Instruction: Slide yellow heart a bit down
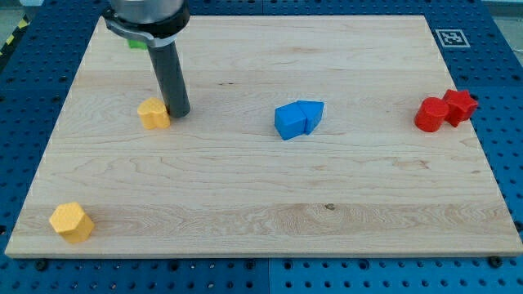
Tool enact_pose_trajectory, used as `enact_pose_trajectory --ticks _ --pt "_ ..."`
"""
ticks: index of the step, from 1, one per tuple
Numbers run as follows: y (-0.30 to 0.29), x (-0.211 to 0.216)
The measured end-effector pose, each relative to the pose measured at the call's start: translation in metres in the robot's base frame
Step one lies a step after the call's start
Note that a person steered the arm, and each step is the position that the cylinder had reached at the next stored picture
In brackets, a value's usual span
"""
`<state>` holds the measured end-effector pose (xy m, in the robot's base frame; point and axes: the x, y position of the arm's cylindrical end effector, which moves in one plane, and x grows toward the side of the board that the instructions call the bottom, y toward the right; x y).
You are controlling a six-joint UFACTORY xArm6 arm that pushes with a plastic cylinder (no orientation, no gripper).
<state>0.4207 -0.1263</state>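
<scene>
Pale wooden worktop on a blue perforated base. Two blue blocks, shapes unclear, touch near the centre. At the view's right edge, a red block touches a red star-like block. A yellow hexagonal block sits at the bottom left corner. A printed marker occupies the top right corner.

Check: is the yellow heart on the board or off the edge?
On the board. The yellow heart sits flat on the wooden board, well inside its left edge, with my tip right beside it on the view's right.
</scene>
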Motion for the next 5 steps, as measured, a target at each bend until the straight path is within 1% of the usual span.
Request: enact_pose_trajectory --ticks 1,2,5 --pt "-0.009 0.001" --pt "-0.02 -0.024" --pt "-0.031 0.002"
